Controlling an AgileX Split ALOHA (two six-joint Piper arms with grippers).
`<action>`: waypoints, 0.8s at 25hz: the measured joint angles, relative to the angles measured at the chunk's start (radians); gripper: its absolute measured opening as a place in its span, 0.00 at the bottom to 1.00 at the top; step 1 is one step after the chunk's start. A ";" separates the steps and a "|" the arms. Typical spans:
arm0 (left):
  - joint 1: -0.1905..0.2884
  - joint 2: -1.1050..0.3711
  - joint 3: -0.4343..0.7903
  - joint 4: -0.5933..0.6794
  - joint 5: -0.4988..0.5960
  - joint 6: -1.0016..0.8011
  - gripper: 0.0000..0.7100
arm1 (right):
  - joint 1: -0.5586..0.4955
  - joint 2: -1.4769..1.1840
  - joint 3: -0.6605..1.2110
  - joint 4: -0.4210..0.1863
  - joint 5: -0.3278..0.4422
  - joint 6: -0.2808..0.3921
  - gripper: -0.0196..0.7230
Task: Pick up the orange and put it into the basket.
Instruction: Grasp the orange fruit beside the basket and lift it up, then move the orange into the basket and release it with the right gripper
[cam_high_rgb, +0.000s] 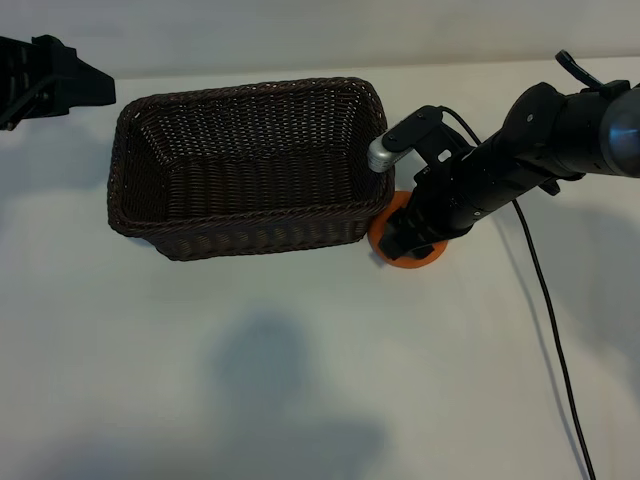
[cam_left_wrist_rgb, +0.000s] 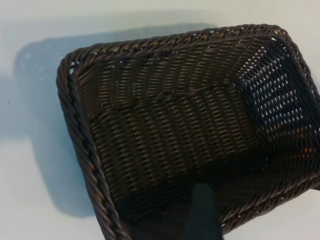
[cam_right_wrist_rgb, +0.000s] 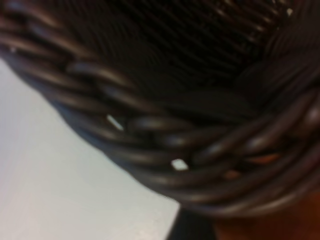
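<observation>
One orange (cam_high_rgb: 400, 262) tight against the basket (cam_high_rgb: 240, 232) corner, right end effector (cam_high_rgb: 405, 240) over it.

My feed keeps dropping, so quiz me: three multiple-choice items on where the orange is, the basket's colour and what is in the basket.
1. Where is the orange?
A. In the basket
B. On the table beside the basket's right end, under the right pincer
C. Beside the left pincer

2. What colour is the basket?
A. Dark brown
B. White
C. Green

3. What does the basket hold?
A. The orange
B. Two oranges
C. Nothing

Answers:
1 B: it peeks out beneath the right pincer by the basket's corner.
2 A: the weave is dark brown in every view.
3 C: the left wrist view shows only bare weave inside.
</observation>
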 joint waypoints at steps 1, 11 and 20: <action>0.000 0.000 0.000 0.000 0.000 0.000 0.83 | 0.000 0.000 0.000 0.003 -0.003 0.000 0.69; 0.000 0.000 0.000 0.000 0.000 0.001 0.83 | 0.000 0.000 0.000 0.031 -0.024 0.026 0.13; 0.000 0.000 0.000 0.000 0.000 0.004 0.83 | 0.000 -0.044 0.000 -0.050 -0.022 0.089 0.12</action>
